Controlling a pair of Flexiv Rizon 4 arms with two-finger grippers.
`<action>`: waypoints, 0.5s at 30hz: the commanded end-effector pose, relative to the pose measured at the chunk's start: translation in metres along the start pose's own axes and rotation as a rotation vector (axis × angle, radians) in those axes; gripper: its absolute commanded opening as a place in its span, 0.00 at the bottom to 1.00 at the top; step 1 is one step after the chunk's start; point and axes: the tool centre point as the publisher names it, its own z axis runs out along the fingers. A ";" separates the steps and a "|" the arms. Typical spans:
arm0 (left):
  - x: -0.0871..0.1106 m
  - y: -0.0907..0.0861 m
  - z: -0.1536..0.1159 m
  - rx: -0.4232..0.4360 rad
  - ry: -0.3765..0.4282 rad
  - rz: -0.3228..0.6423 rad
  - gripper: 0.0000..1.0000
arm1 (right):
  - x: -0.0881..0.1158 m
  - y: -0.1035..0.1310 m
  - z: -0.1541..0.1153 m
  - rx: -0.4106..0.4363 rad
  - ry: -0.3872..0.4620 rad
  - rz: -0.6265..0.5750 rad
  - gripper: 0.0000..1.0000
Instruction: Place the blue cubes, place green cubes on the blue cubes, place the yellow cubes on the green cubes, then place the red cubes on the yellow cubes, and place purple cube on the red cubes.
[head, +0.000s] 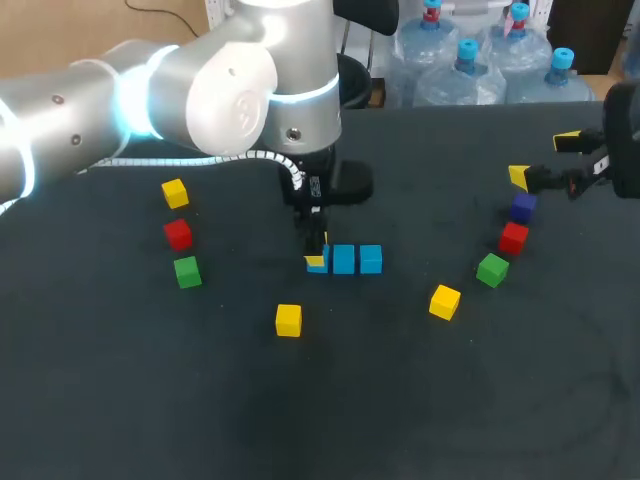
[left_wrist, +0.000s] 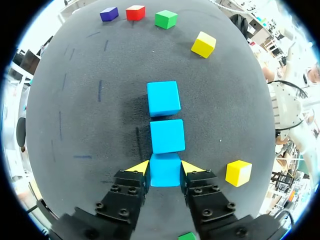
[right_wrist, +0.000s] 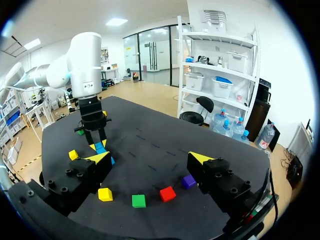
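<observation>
At the left of the dark cloth-covered counter (head: 100, 400), the left yellow cube (head: 175, 193), left red cube (head: 178, 234) and left green cube (head: 187, 271) lie loose and unstacked. In the middle, three bright blue cubes form a row. The left tool (left_wrist: 164, 167) clasps the nearest blue cube (left_wrist: 165, 172) from both sides. The middle blue cube (left_wrist: 167, 136) and far blue cube (left_wrist: 163, 98) follow just beyond it.

In front of the blue row's left end waits the front yellow cube (head: 288, 320); rightward wait the right yellow cube (head: 445, 301), right green cube (head: 492, 269), right red cube (head: 514, 237) and small purple cube (head: 523, 208), near the right tool (right_wrist: 150, 158), which is spread wide and empty.

Only the blue base looks nearly laid, and every upper layer remains. No readable writing shows on the cubes or counter.
</observation>
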 end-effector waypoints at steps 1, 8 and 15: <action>0.003 0.005 0.009 0.005 0.006 -0.001 0.00 | 0.000 0.001 0.000 0.005 0.003 0.000 1.00; 0.005 0.004 0.011 0.013 0.010 -0.008 0.00 | 0.000 0.001 0.000 0.005 0.003 0.000 1.00; 0.007 0.003 0.011 0.016 0.011 -0.015 0.00 | 0.000 0.001 0.000 0.005 0.003 0.000 1.00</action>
